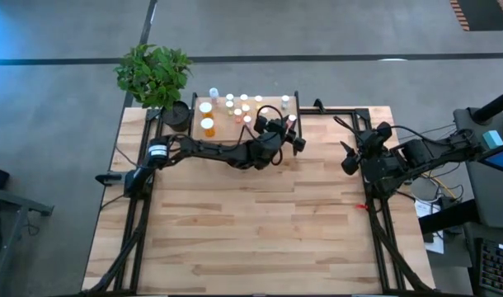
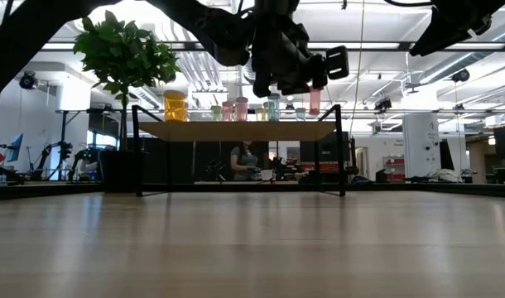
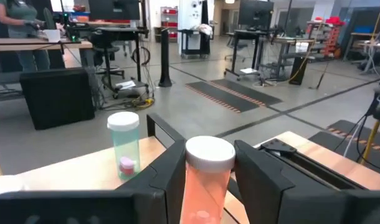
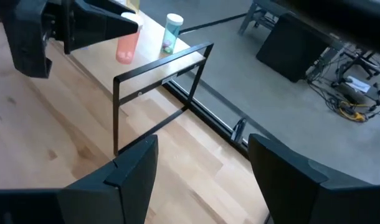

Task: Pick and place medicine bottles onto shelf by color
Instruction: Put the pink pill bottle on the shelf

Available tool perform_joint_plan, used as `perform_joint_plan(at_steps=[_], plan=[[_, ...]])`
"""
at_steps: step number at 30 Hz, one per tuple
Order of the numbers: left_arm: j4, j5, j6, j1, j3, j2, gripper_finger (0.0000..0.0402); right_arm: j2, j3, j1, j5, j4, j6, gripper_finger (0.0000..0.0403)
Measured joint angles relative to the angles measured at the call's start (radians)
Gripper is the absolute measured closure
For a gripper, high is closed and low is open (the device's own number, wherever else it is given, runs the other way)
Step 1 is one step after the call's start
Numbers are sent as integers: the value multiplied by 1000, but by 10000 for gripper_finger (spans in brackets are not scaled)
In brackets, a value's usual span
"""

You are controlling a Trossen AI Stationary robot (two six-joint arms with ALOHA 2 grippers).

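Left end effector (image 3: 205, 180) clamps pink bottle (image 3: 202, 180) above shelf (image 2: 236, 131).

Dark jointed arms (image 1: 210, 150), black cables

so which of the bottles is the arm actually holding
The pink bottle, clamped between the left gripper fingers above the shelf; the others stand free on it.
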Motion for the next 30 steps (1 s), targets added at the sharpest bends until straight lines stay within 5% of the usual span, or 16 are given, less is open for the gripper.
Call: perform_joint_plan(at_steps=[30], plan=[[-57, 71, -53, 27, -1, 3, 295, 0, 0, 0, 37, -1, 28, 165]])
